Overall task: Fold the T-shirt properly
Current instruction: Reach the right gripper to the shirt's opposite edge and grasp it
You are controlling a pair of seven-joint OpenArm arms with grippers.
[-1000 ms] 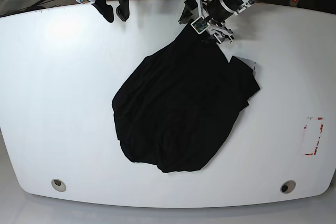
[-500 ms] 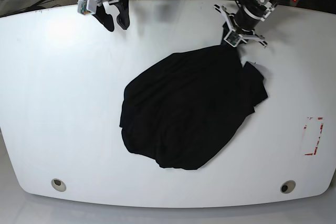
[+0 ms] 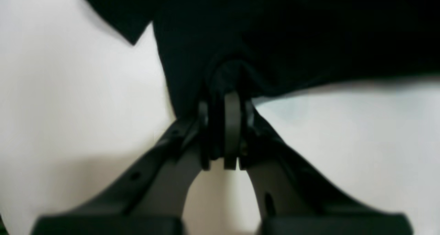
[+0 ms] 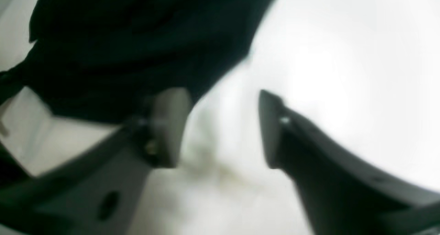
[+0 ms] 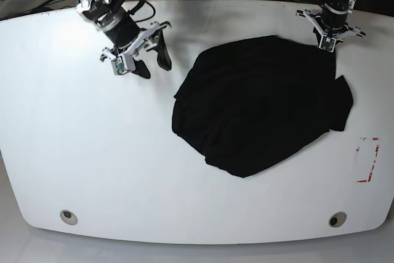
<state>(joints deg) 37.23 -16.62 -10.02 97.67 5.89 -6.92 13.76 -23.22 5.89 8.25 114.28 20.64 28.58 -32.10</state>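
The left fingers (image 3: pixel 223 101) are pressed together on a pinch of the shirt (image 5: pixel 265 106). In the left wrist view the black cloth bunches up right between them and spreads away from the tips. In the base view this arm (image 5: pixel 331 20) is at the far right of the bench (image 5: pixel 74 152), and it holds the shirt by its far right edge.

The right fingers (image 4: pixel 220 125) are apart and hold nothing. In the right wrist view only white bench shows in the gap, and the shirt lies past the tips, to the left. That view is blurred. In the base view these fingers (image 5: pixel 148 60) are at the far left, near the shirt's left edge but not touching it.

The shirt is a crumpled black heap, right of the middle of the bench. It runs slanted, from the held far right edge down to a point near the middle (image 5: pixel 243 175). A corner sticks out to the right (image 5: pixel 345 100). No sleeves, neck or print can be made out.

I think the shirt is not spread flat yet, so the folding has hardly begun. The left arm already has its grip. The right fingers are the free ones, and the cloth lies just to the right of them in the scene. They would need to reach that way to take the left edge.
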